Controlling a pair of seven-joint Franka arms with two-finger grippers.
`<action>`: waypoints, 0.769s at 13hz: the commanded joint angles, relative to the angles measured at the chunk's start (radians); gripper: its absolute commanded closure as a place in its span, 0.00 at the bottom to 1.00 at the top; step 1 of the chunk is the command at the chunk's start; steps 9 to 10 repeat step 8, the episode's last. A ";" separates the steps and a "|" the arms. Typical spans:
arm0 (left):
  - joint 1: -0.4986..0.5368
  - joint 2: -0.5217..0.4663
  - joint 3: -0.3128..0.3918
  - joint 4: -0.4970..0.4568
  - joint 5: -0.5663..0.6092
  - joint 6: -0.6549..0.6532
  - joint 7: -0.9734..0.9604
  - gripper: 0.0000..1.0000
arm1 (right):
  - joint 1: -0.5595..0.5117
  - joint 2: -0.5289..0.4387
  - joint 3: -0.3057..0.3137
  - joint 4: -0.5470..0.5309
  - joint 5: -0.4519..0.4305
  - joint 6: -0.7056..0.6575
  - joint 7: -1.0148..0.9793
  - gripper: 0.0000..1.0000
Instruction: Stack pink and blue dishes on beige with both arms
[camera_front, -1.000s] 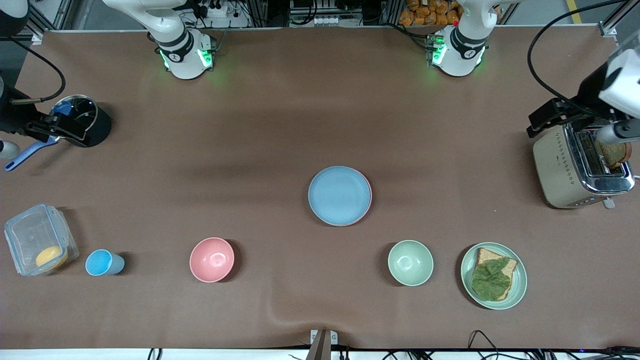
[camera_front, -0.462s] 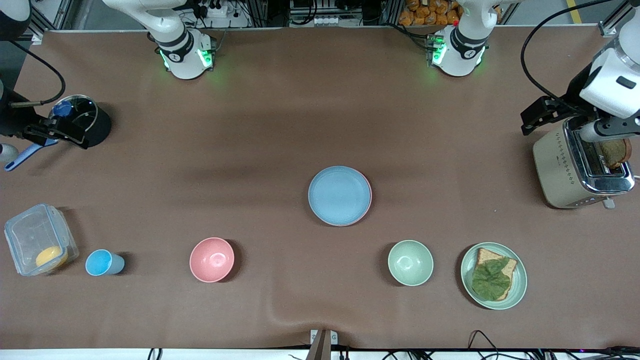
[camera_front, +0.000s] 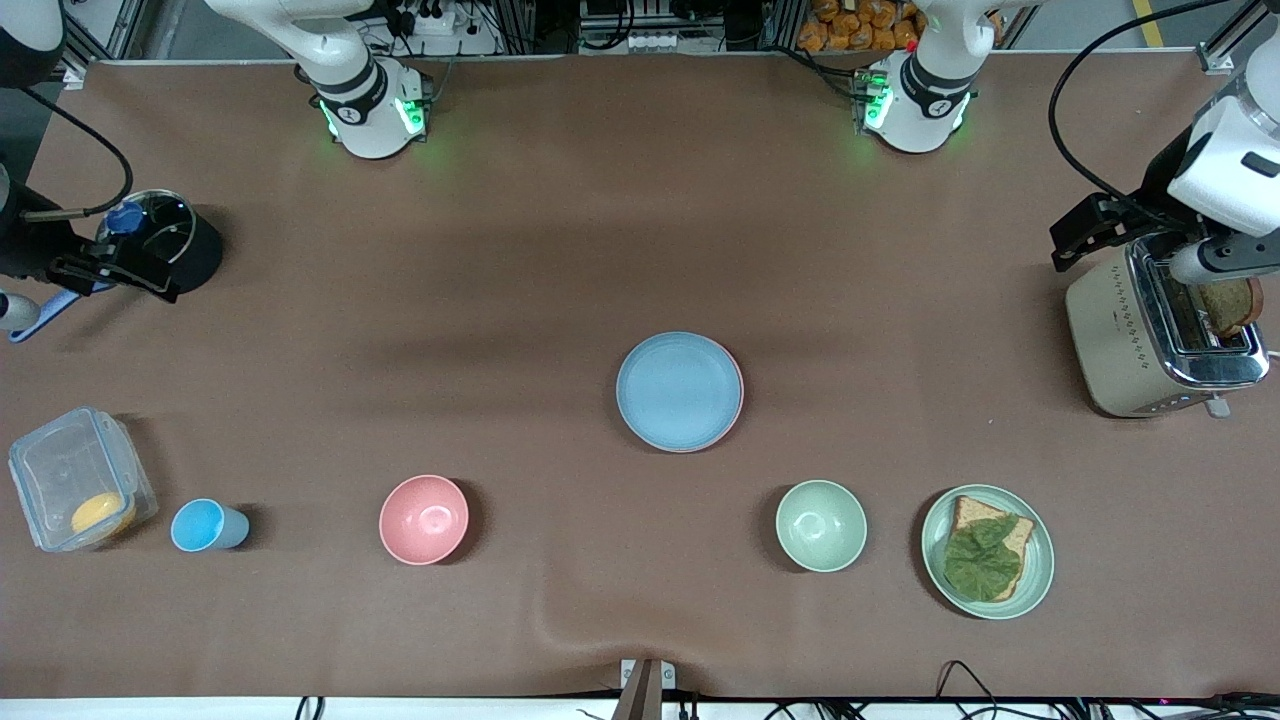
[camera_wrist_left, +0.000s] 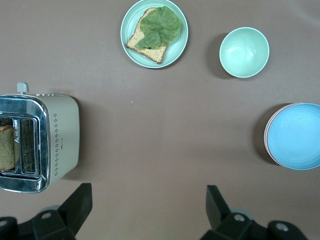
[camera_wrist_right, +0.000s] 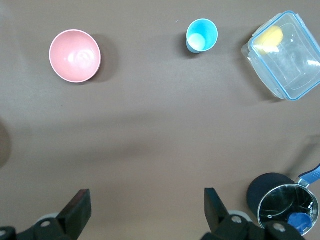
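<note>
Since a moment ago the right pincer has shifted slightly over the pot, open like the left pincer above the toaster, while mid-surface the blue plate (camera_front: 678, 390) tops the pink plate (camera_front: 738, 400): stiff, light, slippery, best pinched by the rim.

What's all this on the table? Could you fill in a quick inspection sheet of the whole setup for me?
Surface: brown table cover, small ripple at the front edge.
Job's things: blue plate tops a stack mid-table; pink rim beneath; beige plate not visible.
Clutter: pink bowl, blue cup, plastic container, black pot, green bowl, sandwich plate, toaster.
Grippers: left gripper open, up beside the toaster; right gripper open, beside the pot.
Cables: black cable looping near the toaster.
Surroundings: equipment racks along the top.
</note>
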 joint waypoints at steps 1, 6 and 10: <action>-0.057 -0.006 0.073 -0.010 0.029 0.004 0.018 0.00 | -0.012 0.012 0.014 0.024 -0.021 -0.008 0.005 0.00; -0.056 -0.008 0.087 0.001 0.027 0.001 0.064 0.00 | -0.012 0.015 0.014 0.024 -0.018 -0.008 0.005 0.00; -0.055 -0.008 0.087 0.001 0.030 -0.002 0.066 0.00 | -0.017 0.015 0.014 0.024 -0.014 -0.008 0.005 0.00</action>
